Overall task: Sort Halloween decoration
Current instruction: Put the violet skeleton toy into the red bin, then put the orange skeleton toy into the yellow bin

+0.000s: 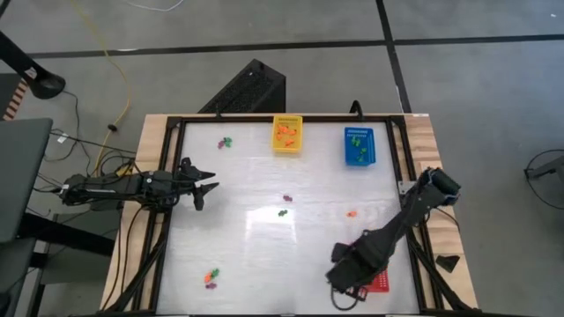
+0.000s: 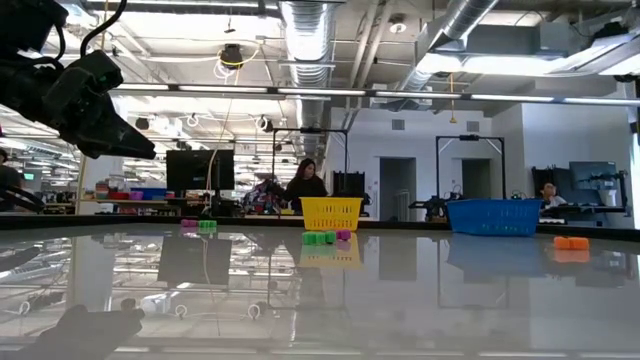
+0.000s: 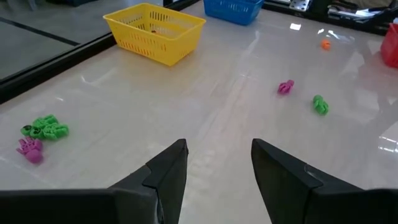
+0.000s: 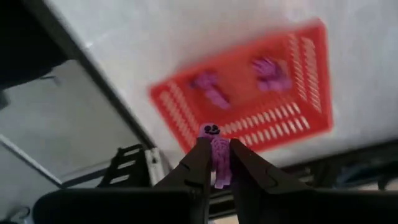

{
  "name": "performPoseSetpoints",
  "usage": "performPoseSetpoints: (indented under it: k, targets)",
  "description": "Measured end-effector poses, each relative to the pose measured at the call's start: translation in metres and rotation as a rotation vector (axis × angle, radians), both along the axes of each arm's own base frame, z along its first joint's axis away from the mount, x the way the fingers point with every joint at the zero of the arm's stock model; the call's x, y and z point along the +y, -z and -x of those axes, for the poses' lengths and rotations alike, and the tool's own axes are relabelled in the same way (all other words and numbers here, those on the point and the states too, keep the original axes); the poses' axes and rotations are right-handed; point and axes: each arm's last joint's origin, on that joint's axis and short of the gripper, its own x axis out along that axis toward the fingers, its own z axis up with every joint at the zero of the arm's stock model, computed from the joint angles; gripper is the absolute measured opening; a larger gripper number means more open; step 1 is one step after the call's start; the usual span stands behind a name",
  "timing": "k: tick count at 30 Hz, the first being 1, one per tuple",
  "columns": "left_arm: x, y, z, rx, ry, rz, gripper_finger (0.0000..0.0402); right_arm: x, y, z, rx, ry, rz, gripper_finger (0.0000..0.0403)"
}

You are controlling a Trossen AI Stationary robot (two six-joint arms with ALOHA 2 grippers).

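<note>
Right gripper (image 4: pixel 216 163) jaws pinching purple skeleton trinket (image 4: pixel 217 155), above red basket (image 4: pixel 249 93)

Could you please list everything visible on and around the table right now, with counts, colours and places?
Yellow basket: one, far edge, orange trinkets inside.
Blue basket: one, far edge toward the right, green trinkets inside.
Red basket: one, near right edge below the right arm, two purple trinkets inside.
Loose trinkets: green and purple pair far left; purple and green mid-table; orange right of centre; small cluster near left.
Purple skeleton trinket: one, pinched in the right pincer.
Left pincer: open, hovering over the table's left side.
Right pincer: above the red basket.
</note>
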Motion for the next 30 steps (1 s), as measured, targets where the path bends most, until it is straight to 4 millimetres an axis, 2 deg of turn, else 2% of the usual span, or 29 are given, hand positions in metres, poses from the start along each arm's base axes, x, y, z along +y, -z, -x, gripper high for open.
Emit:
performPoseSetpoints:
  k: [6,14,18,22,30]
  targets:
    - [0.0,0.0,0.0,0.0,0.0,0.0,0.0169,-0.003,0.025,0.017,0.013,0.052,-0.025,0.0071]
    - [0.0,0.0,0.0,0.0,0.0,0.0,0.0169,-0.011,0.052,0.024,0.066,0.061,0.011,0.0072]
    - [0.0,0.0,0.0,0.001,0.0,0.0,0.0169,-0.017,0.058,0.024,0.079,0.079,0.048,0.0077]
    - [0.0,0.0,0.0,0.0,0.0,0.0,0.0169,-0.025,0.058,0.023,0.119,0.135,0.073,0.0101]
    - [0.0,0.0,0.0,0.001,0.0,0.0,0.0169,-0.033,0.057,0.021,0.18,0.176,0.065,0.0187]
